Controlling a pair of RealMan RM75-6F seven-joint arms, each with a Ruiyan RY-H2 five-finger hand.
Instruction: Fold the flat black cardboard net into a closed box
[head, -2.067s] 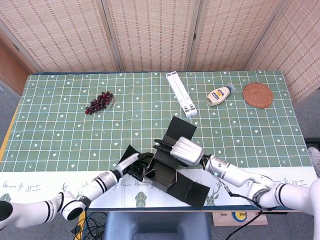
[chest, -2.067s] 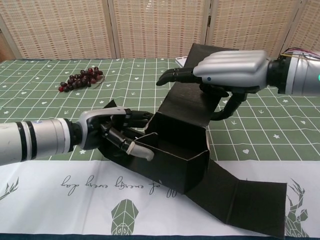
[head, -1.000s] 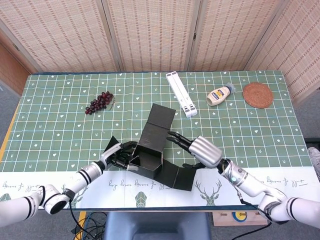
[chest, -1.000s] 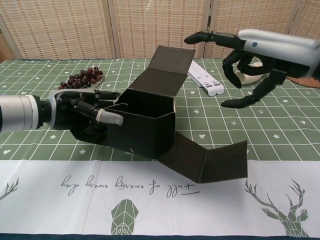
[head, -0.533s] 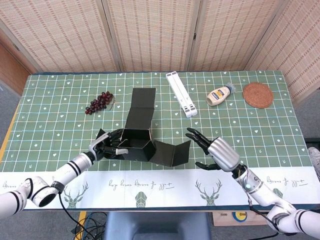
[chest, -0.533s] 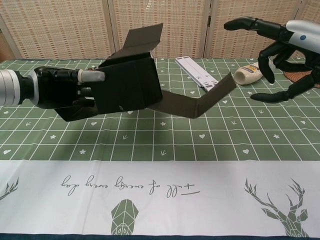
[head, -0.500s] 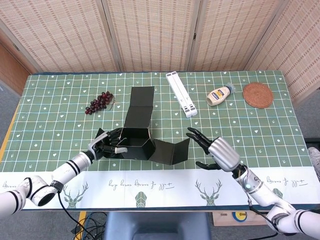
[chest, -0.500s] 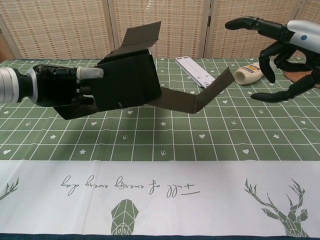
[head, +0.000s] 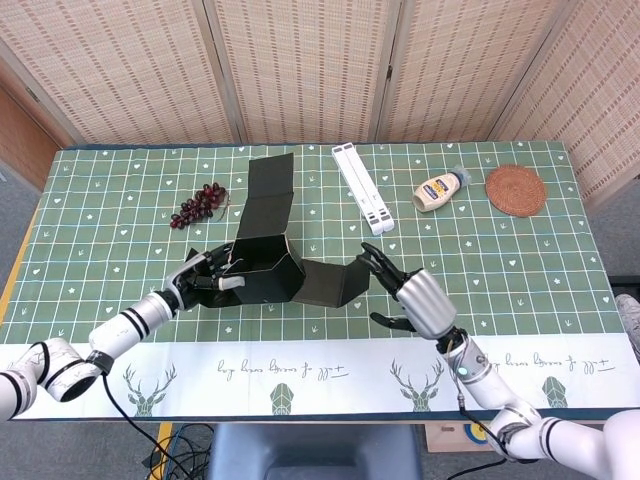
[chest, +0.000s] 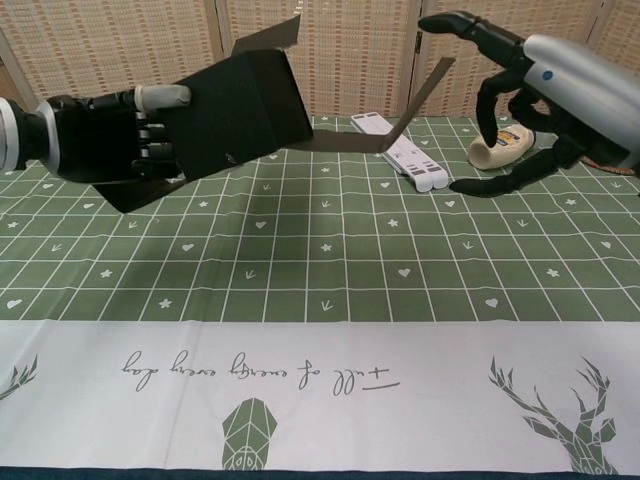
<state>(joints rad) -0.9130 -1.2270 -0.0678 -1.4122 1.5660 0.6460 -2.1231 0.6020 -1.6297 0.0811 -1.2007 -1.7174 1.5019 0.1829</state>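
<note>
Box body: the black cardboard box (chest: 235, 105), walls already folded up, was held clear above the table (chest: 320, 260).
Left hand (chest: 105, 135): gripped its side wall.
Right hand (chest: 545, 95): empty, fingers spread beside the trailing flap (head: 335, 283).
Left: flaps and lid panel (head: 268, 190) unclosed.

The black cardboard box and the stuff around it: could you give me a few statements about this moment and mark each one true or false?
1. The left robot hand holds the black cardboard box up off the table. True.
2. The right robot hand grips the box's long flap. False: its fingers are spread, and it holds nothing.
3. The box is fully closed. False: the head view shows it open on top, with flaps sticking out.
4. A bunch of grapes lies on the table beyond the box. True.
5. The woven coaster sits under the box. False: it lies at the far right corner, beside the squeeze bottle.
</note>
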